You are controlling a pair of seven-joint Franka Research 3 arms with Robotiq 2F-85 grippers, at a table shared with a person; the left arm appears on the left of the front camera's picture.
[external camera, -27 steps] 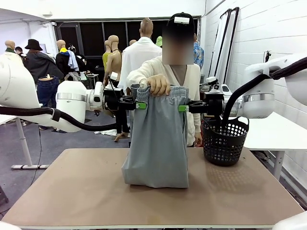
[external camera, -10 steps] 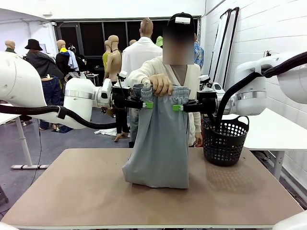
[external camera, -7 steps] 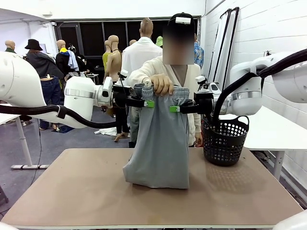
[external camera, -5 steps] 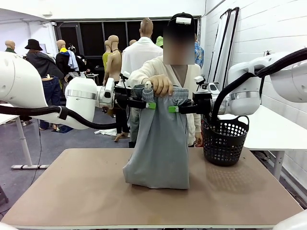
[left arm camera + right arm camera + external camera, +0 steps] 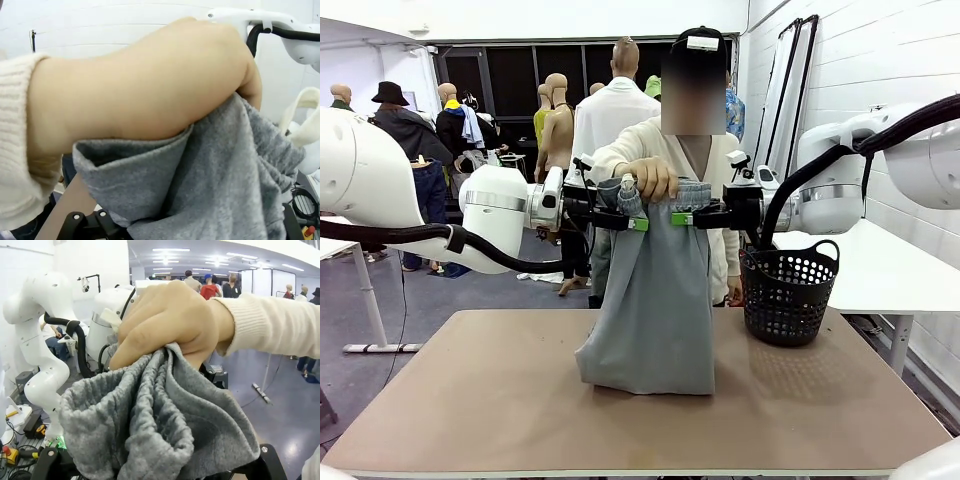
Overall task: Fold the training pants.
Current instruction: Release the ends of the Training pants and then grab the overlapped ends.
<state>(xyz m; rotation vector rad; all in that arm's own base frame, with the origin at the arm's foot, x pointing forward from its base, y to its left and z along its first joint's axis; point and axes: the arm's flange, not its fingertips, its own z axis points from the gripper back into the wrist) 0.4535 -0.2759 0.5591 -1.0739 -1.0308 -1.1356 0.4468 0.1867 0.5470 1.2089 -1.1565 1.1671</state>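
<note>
Front view with 2 wrist views. The light grey soft jersey training pants (image 5: 650, 300) hung by their gathered elastic waistband from the person's hand (image 5: 646, 177), which bunched the band near its middle; the lower end of the garment hung smooth and flat down to the tan table (image 5: 470, 400). Our left gripper (image 5: 632, 222) stood at one end of the waistband and our right gripper (image 5: 686, 218) at the other, both level with the band. We read both pairs of jaws as spread wide and holding nothing; in each wrist view the band (image 5: 210, 170) (image 5: 150, 425) lay between the black fingers at the bottom edge, but we could not tell whether the green pads touched it. A black perforated plastic basket (image 5: 788, 295) stood on the table beside the garment.

We judged the pants light, limp and apt to sag or slide once released, with no stiffness to keep any shape. The thick gathered band seemed the firmest place to grip, 1 gripper at each outer end, clear of the person's fingers.
</note>
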